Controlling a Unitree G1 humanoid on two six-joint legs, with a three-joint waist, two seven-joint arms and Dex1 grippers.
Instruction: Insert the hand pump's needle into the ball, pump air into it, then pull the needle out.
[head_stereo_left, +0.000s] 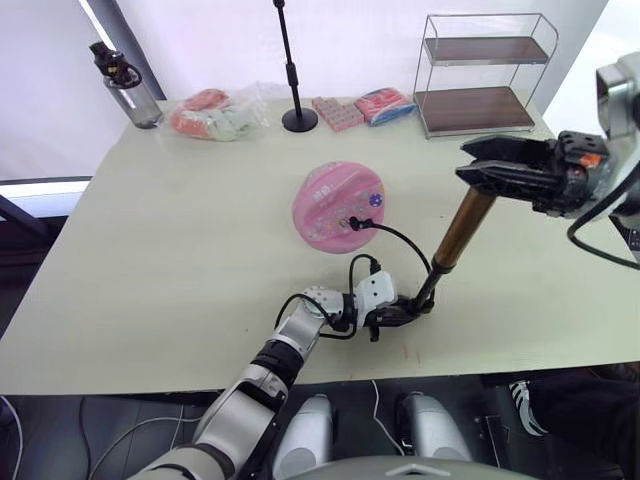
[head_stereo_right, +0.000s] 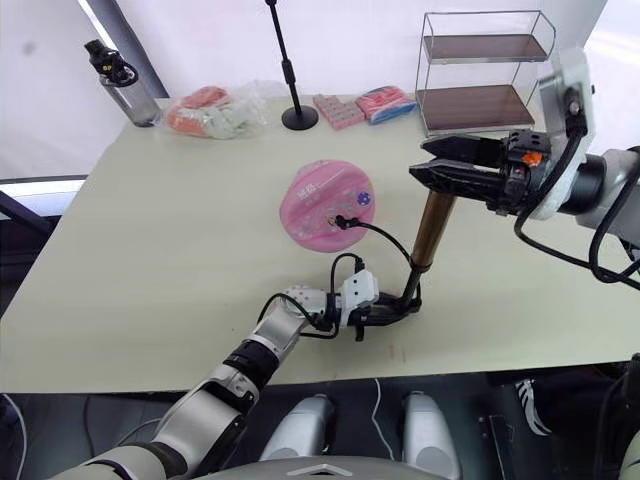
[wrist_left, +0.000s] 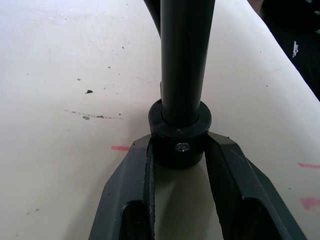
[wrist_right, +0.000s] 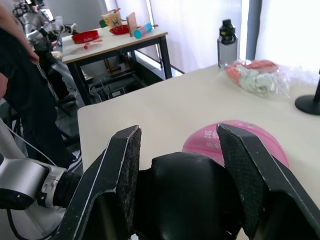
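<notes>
The pink ball (head_stereo_left: 335, 200) lies squashed flat in the middle of the table. The needle's black fitting (head_stereo_left: 356, 222) sits against the ball's near-right side, and the pin itself is hidden. A thin black hose (head_stereo_left: 405, 240) arcs from there to the foot of the hand pump (head_stereo_left: 462, 225), whose bronze barrel stands tilted to the right. My left gripper (head_stereo_left: 405, 312) is shut on the pump's black bottom collar (wrist_left: 180, 145) at table level. My right gripper (head_stereo_left: 475, 165) is shut on the black handle (wrist_right: 185, 195) at the pump's top.
Along the table's back stand a water bottle (head_stereo_left: 125, 85), a clear bag of orange things (head_stereo_left: 210, 115), a black stand pole (head_stereo_left: 293, 70), pink packets (head_stereo_left: 340, 112) and a wire shelf (head_stereo_left: 485, 75). A person (wrist_right: 17, 75) stands beyond the table's left side.
</notes>
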